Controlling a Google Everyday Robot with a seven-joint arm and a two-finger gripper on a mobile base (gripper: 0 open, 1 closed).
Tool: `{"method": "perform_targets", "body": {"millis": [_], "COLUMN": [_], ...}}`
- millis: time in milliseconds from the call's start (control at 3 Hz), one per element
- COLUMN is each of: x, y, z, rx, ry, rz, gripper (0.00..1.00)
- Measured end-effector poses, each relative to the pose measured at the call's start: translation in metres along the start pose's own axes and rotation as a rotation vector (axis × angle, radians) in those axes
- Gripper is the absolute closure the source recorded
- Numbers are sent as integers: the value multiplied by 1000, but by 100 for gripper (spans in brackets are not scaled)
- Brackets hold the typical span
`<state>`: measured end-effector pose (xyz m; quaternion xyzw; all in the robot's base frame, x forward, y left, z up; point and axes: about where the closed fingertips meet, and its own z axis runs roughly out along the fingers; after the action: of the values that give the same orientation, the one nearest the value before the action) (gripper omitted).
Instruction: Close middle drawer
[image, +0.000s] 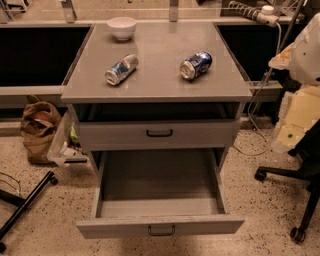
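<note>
Can't spot the claw anywhere in shot, so no telling whether apart or together. Only stand-in for it: bulky white-and-cream casing (302, 75) poking in at the right edge. Left of that and lower down, got the middle drawer (110, 227), pulled way out toward the camera, grey inside in plain view, small dark bar handle (161, 230) dead centre on the front. Above and behind it, the top drawer (200, 134), out just a little. Up on the counter (160, 87): blue soda can (196, 65) on its side nearest the casing, silver can (121, 69) also on its side further left, white bowl (122, 27) at the back left. Black office chair base (290, 172) below the casing, brown bag (37, 127) way off on the far left.
</note>
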<state>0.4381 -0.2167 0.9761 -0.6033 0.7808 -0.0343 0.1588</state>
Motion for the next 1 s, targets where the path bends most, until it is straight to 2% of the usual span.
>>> {"method": "perform_targets", "body": {"millis": [333, 667, 1000], "x": [0, -3, 8], "y": [1, 13, 40], "z": [3, 20, 77], "rx": [1, 38, 19], "ry": [-12, 2, -28], "rz": [4, 20, 77], "gripper": [0, 0, 0]}}
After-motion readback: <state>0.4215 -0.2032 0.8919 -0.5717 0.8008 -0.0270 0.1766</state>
